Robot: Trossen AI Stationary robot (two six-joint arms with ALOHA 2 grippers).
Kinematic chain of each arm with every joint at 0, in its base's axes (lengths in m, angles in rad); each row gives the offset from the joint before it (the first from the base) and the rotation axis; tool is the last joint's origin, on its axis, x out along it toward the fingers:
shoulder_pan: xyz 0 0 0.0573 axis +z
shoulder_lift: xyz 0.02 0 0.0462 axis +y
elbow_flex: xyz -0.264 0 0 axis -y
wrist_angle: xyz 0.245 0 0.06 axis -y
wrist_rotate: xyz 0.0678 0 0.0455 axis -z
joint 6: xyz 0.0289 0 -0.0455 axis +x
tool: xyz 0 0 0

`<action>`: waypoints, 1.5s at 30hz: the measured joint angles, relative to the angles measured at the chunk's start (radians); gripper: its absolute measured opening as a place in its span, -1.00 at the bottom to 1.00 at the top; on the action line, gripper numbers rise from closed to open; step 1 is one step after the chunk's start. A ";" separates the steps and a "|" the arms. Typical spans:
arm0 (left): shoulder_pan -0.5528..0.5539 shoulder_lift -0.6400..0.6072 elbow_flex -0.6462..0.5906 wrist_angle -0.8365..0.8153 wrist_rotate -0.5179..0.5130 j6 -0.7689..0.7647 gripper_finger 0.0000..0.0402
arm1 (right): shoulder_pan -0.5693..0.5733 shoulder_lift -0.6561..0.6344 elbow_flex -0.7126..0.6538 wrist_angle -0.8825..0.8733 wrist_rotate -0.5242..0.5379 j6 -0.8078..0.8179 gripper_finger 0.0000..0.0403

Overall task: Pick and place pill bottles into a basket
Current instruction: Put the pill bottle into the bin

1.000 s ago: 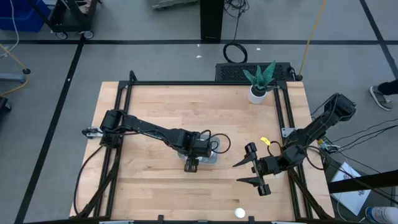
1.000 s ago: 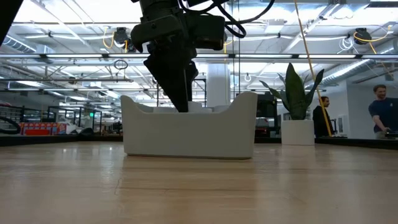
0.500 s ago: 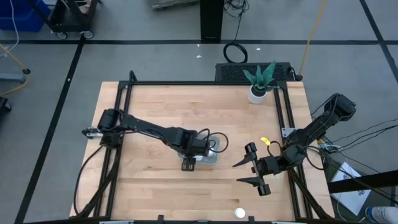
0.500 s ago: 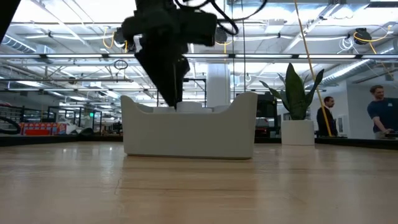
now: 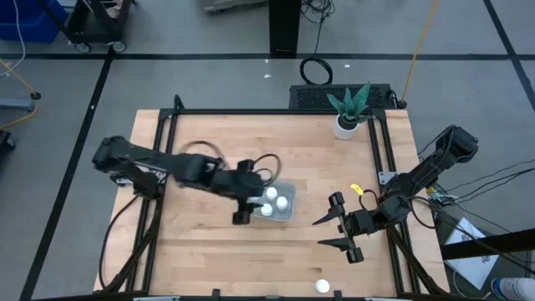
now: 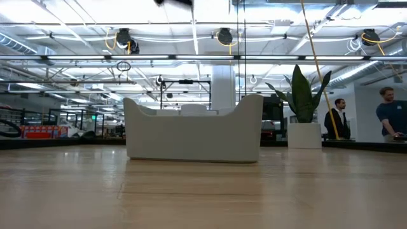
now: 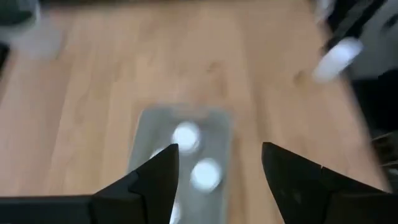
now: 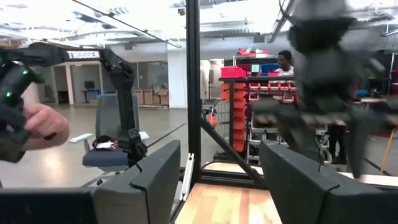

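Note:
The pale basket [image 5: 287,211] stands mid-table, and four white pill bottles [image 5: 269,196] stand in it. It also shows in the low view [image 6: 194,137] and in the left wrist view [image 7: 146,127], with bottles [image 7: 185,135] inside. One more bottle [image 5: 322,286] stands on the table near the front edge. My left gripper [image 5: 240,217] [image 7: 217,180] is open and empty, raised above the table just left of the basket. My right gripper [image 5: 332,231] [image 8: 217,180] is open and empty, right of the basket.
A white pot with a green plant [image 5: 347,124] [image 6: 303,127] stands at the far right of the table. A black frame [image 5: 167,167] runs along the table's edges. People [image 6: 388,114] stand in the room beyond, and a person's hand [image 8: 31,127] shows in the right wrist view.
My left gripper has risen from over the basket, out of the low view's top. The bottles in the basket are now uncovered in the high view.

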 joint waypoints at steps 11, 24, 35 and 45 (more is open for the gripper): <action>-0.312 -0.102 -0.059 0.198 -0.250 0.035 0.06 | 0.041 -0.001 0.002 -0.101 0.035 0.032 0.05; -0.452 -0.109 -0.476 0.838 -0.266 0.068 0.07 | 0.146 0.036 0.337 -0.770 0.241 0.230 0.05; -0.531 -0.231 -0.810 1.297 -0.270 0.056 0.09 | 0.183 0.427 0.926 -1.375 0.153 0.391 0.06; -0.618 -0.296 -0.953 1.418 -0.373 0.060 0.11 | 0.161 0.667 1.218 -2.032 -0.087 0.947 0.19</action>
